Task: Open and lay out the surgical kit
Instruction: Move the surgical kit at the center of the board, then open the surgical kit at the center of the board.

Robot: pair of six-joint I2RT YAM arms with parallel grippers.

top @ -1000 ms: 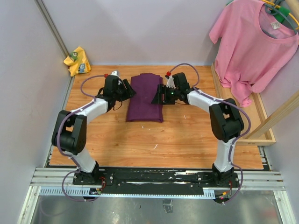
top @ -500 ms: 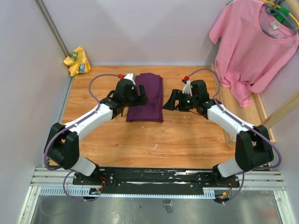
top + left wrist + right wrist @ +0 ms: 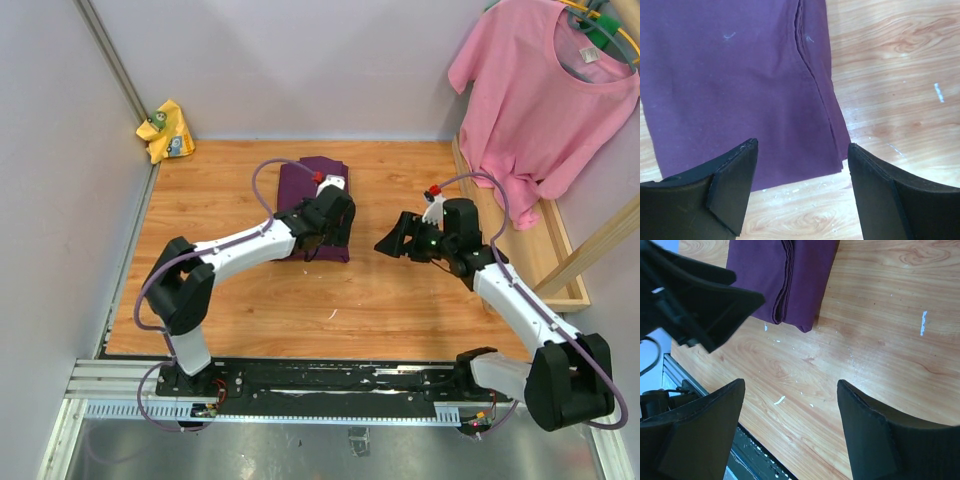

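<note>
The dark purple cloth wrap [image 3: 298,195] lies on the wooden table [image 3: 250,300], on the far side, about in the middle. It is folded up into a flat, neat shape. Nothing from inside it can be seen.

The left arm reaches across to the wrap. The left gripper [image 3: 333,238] is over the near right corner of the wrap. In the left wrist view its two black fingers [image 3: 735,175] are spread apart, with purple cloth [image 3: 740,75] and its near edge between them. They hold nothing. They do not touch the cloth.

The right gripper [image 3: 392,243] is just to the right of the wrap, over bare wood. Its fingers [image 3: 865,430] are spread wide too, and hold nothing.

A pink T-shirt [image 3: 545,90] hangs on the far right. A yellow rag [image 3: 165,130] sits in the far left corner.
</note>
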